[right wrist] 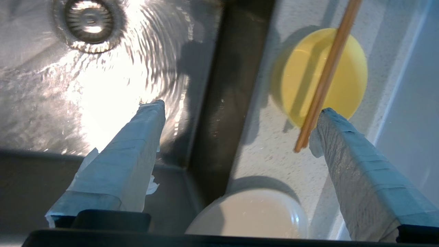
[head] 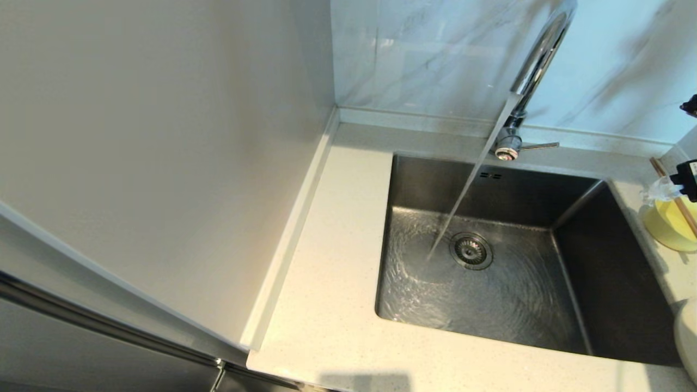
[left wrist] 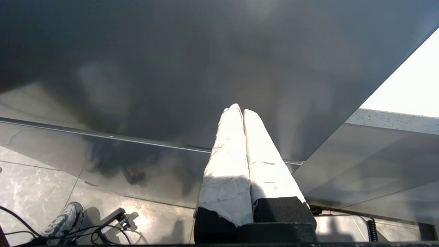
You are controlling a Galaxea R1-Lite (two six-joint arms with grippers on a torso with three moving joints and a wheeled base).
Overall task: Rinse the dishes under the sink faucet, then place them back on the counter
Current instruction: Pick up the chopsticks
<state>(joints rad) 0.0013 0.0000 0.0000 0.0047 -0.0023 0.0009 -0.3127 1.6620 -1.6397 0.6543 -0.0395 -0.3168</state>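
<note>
The chrome faucet point(head: 536, 65) runs a stream of water into the steel sink point(head: 615, 283), landing just left of the drain point(head: 471, 250). On the counter point(head: 332, 272) right of the sink stands the pale-yellow bowl point(head: 667, 226) point(right wrist: 343, 75), with the wooden chopsticks point(head: 675, 198) point(right wrist: 325, 75) lying across it. The cream plate point(head: 687, 337) point(right wrist: 253, 212) sits nearer me. My right gripper point(right wrist: 240, 109) hangs open above the sink's right rim, one finger over the basin and the other point(right wrist: 343, 137) beside the chopsticks' near end. My left gripper point(left wrist: 240, 109) is shut and empty, parked low in front of a grey cabinet.
A pale wall panel point(head: 163, 136) rises along the counter's left side. Grey-veined tiles point(head: 425, 54) stand behind the faucet, whose side lever point(head: 539, 146) points right. A shoe and cables point(left wrist: 65, 219) lie on the floor below the left arm.
</note>
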